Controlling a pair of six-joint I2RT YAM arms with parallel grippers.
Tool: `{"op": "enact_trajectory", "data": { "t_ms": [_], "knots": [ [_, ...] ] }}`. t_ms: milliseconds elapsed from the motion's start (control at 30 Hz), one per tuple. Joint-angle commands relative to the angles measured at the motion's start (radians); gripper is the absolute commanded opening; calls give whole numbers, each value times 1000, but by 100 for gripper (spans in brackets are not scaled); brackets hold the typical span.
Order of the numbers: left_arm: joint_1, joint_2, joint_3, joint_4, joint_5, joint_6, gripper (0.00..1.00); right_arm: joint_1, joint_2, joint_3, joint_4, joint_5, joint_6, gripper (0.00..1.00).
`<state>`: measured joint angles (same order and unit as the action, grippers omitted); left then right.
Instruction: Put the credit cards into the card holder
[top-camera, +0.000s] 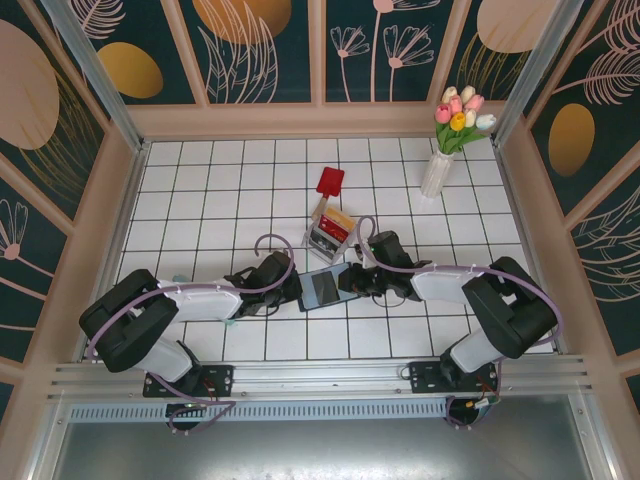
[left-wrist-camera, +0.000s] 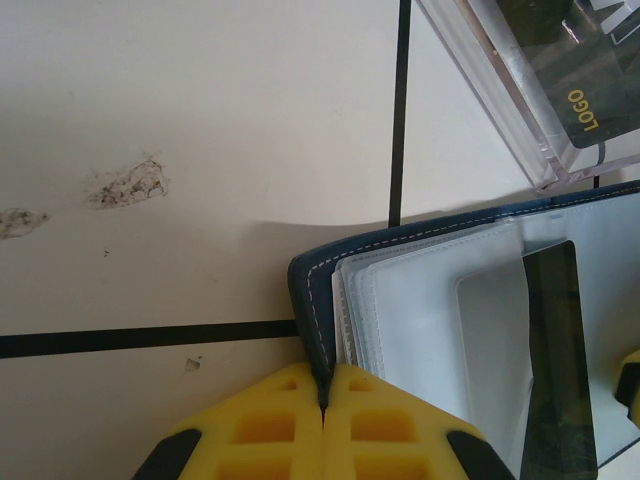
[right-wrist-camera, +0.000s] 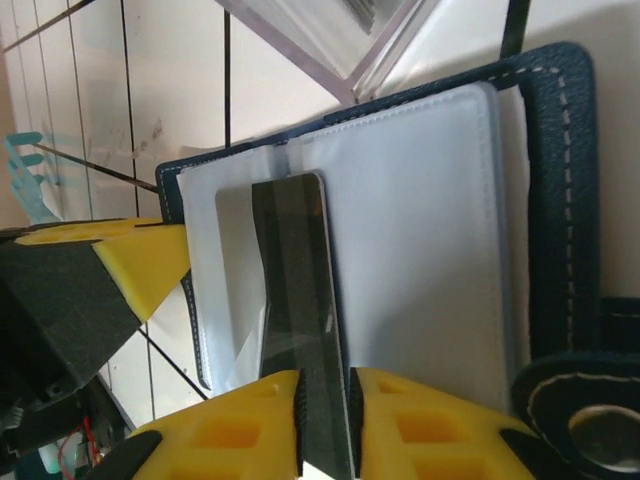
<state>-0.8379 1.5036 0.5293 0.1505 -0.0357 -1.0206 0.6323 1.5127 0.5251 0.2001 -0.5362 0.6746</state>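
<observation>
Currently the left gripper (left-wrist-camera: 322, 402) is clamping the open card holder (top-camera: 325, 287) by its navy edge at centre frame, while the right gripper (right-wrist-camera: 325, 405) is slightly open at a dark card (right-wrist-camera: 295, 260) partway into a clear sleeve (right-wrist-camera: 410, 230). More credit cards (top-camera: 337, 222) are waiting in the clear box (top-camera: 322, 240) just above.

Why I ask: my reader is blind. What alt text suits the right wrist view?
The right tool is slightly open at a dark card, its far end at a clear pocket of the open navy wallet. The left tool holds the wallet's edge at left; a clear box sits beyond.
</observation>
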Motion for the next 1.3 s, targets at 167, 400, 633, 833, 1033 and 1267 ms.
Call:
{"op": "enact_trajectory", "data": {
  "t_ms": [167,400,633,833,1033,1267],
  "knots": [
    [-2,34,-9,-74,-9,22,4,15,86,28,9,-47,-11,27],
    [-2,37,-8,-77,-9,23,4,28,64,40,0,-16,-10,6],
    [-2,40,-11,-78,-10,26,4,29,-3,47,-136,128,-51,5],
    [-1,41,-11,-76,-9,24,4,29,3,58,-169,147,-67,10],
    [-1,40,-12,-75,-10,25,4,28,8,56,-140,109,-68,0],
    [-2,41,-16,-76,-11,26,4,30,-48,78,-227,204,-80,0]
  ]
}}
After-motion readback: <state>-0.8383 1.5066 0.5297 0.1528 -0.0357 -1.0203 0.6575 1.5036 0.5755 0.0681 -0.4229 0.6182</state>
